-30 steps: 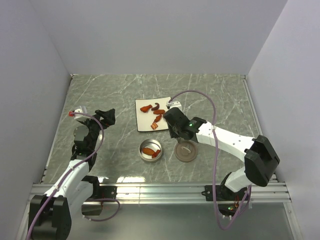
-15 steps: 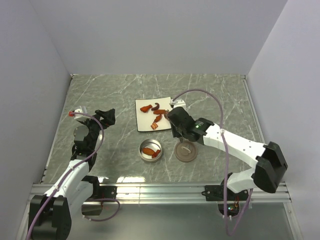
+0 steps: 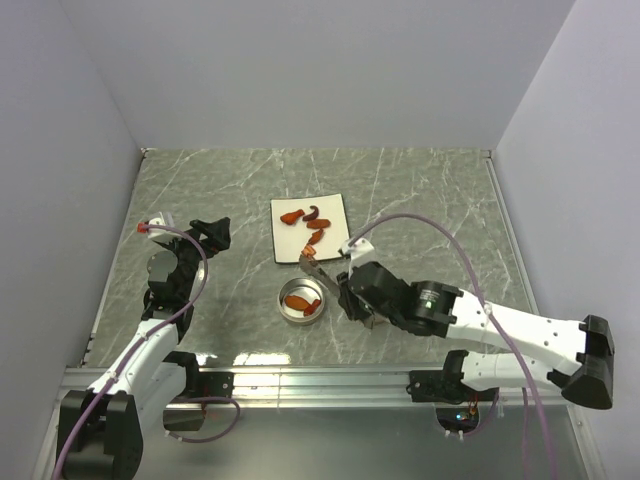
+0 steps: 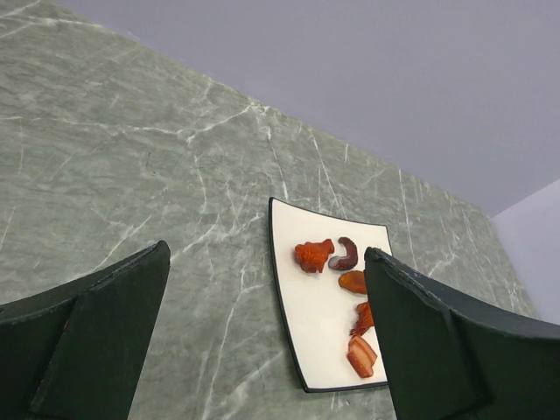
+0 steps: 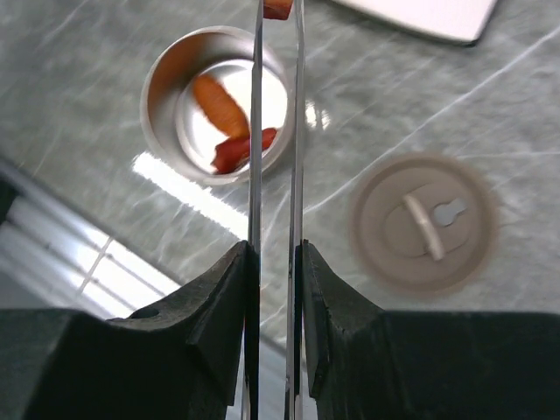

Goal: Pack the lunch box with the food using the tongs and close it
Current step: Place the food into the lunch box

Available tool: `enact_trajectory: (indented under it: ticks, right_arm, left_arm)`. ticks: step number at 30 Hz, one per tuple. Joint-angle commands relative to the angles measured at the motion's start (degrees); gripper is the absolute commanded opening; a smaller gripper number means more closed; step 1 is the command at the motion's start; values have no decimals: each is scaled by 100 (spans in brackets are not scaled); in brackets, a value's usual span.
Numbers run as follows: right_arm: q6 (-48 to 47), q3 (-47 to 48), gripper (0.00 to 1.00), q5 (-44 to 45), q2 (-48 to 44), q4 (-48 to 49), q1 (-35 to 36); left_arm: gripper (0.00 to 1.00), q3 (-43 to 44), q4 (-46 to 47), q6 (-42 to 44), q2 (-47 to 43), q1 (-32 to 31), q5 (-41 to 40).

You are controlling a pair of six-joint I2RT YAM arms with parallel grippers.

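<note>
"Looking for the lunch box (image 3: 285,300), where is it?"

"On the table (image 3: 220,190), at six o'clock from the plate (image 3: 332,210) in the top view. It is a shallow round tin of shiny metal, open, with two pieces of food (image 5: 223,109) inside, one long and orange, one red. Its lid (image 5: 424,223), flat, round and dull brown with a small pale handle, lies on the table at four o'clock from the tin in the right wrist view, apart from it."

"And the tongs (image 5: 256,131)?"

"Two thin silver arms, nearly parallel, squeezed between the black fingers of the right gripper (image 5: 274,254), whose jaws are closed on them. A red piece (image 5: 278,8) shows between their tips, above the tin's far rim."

"What about the other arm?"

"The left gripper (image 4: 267,262) stands at nine o'clock from the plate, well apart, jaws wide open and holding nothing."

"Describe the setting."

"The plate is white, square and dark-edged, and carries several orange, red and dark pieces. The table is grey-green stone-patterned, smooth, with white veins. Plain pale walls (image 3: 320,70) close three sides; a ribbed metal rail (image 3: 300,380) runs along the near edge."
</note>
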Motion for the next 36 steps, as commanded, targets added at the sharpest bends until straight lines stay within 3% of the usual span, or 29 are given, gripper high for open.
enact_trajectory:
  ticks: [1, 7, 20, 23, 29, 36]
  right_arm:
    - [346, -121, 29, 85, -436, -44, 401]
    - [584, -359, 29, 120, -911, -158, 735]
    - [944, -543, 29, 208, -893, -361, 1149]
    - [945, -552, 32, 235, -937, -387, 1158]
    - [971, -473, 47, 358, -788, -466, 1158]
    - [980, -368, 50, 595, -849, -528, 1158]
  left_arm:
    - [99, -24, 209, -61, -61, 30, 101]
    - [99, -15, 200, -70, -44, 30, 135]
    - [99, -6, 147, -61, -61, 30, 136]
    - [99, -6, 130, -70, -61, 30, 144]
    - [99, -6, 112, -61, -114, 30, 135]
    - [99, -15, 121, -61, -105, 30, 127]
